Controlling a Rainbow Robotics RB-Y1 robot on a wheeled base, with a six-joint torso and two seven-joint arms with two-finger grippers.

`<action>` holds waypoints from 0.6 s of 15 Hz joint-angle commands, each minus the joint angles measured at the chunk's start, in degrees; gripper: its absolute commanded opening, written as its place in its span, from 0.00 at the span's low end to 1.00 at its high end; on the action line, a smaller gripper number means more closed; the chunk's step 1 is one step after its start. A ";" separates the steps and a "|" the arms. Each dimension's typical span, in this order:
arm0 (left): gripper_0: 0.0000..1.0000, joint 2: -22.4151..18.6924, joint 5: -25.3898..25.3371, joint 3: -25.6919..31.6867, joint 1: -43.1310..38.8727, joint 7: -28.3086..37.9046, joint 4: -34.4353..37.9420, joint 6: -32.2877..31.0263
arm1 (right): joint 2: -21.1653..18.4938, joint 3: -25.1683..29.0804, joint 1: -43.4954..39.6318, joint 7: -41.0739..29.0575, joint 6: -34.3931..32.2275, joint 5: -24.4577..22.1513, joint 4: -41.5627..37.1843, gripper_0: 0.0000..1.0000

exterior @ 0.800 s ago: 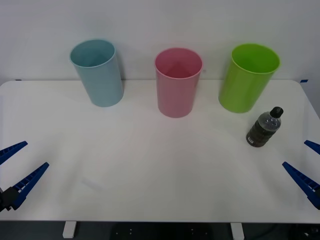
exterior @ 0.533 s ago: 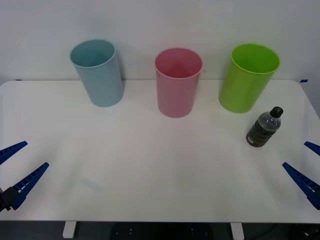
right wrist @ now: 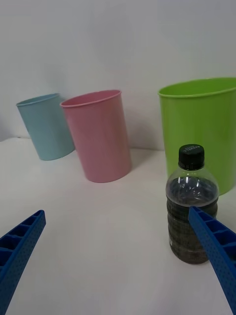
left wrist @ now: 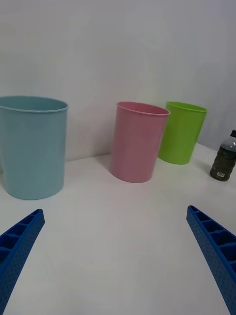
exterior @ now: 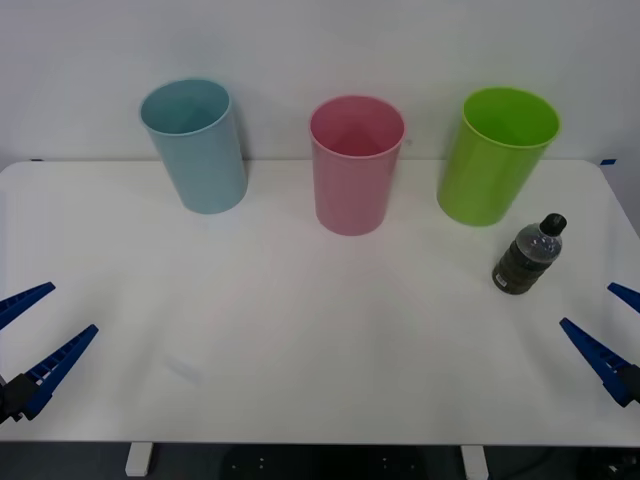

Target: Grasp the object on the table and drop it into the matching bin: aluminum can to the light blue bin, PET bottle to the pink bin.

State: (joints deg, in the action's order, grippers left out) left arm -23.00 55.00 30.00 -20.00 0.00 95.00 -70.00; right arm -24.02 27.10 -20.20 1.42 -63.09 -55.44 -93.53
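PET bottle (exterior: 528, 254): I see it upright on the table (exterior: 300, 330), far right side, just in front of the lime green bin (exterior: 497, 155) and apart from it; black cap on, dark olive-brown body
Pink bin (exterior: 356, 164): I read it as upright at the back centre, between the light blue bin (exterior: 195, 144) and the lime green bin, well apart from the bottle
Light blue bin: upright at the back left, open rim up
Right gripper (exterior: 612, 332): I have it well above the table at the table's right edge, near the bottle on its front right side; fingers spread wide, nothing between them; from the right wrist camera the bottle (right wrist: 191, 204) stands close ahead, one blue finger (right wrist: 216, 251) overlapping its lower body
Left gripper (exterior: 32, 335): I have it parked at the table's left front edge, fingers spread wide, holding nothing, well apart from all three bins
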 commanded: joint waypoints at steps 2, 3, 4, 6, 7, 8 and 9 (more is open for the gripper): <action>1.00 0.00 0.00 0.00 0.00 0.00 0.00 0.00 | -0.24 -2.23 -0.37 2.09 7.37 -1.51 0.10 1.00; 1.00 0.00 0.00 0.00 0.00 0.00 0.00 0.00 | -0.15 -2.85 -0.46 2.53 8.95 -1.51 0.10 1.00; 1.00 0.00 0.00 0.00 0.00 0.00 0.00 0.00 | -0.24 -3.46 -0.55 3.15 10.79 -1.51 0.01 1.00; 1.00 0.00 0.00 0.00 0.00 0.00 0.00 0.00 | -0.24 -4.78 -0.55 4.20 13.78 -1.51 0.10 1.00; 1.00 0.00 0.00 0.00 0.00 0.00 0.00 0.00 | -0.15 -5.31 -0.55 4.90 15.54 -1.51 0.10 1.00; 1.00 0.00 0.00 0.00 0.00 0.00 0.00 0.00 | -0.15 -5.92 -0.55 5.52 17.03 -1.51 0.10 1.00; 1.00 0.00 0.00 0.00 0.00 0.00 0.00 0.00 | -0.15 -6.19 -0.55 6.13 18.00 -1.60 0.10 1.00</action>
State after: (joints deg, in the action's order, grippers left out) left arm -23.00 55.00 30.00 -20.00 0.00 95.00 -70.00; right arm -24.19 21.16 -20.74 7.11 -45.85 -56.98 -93.43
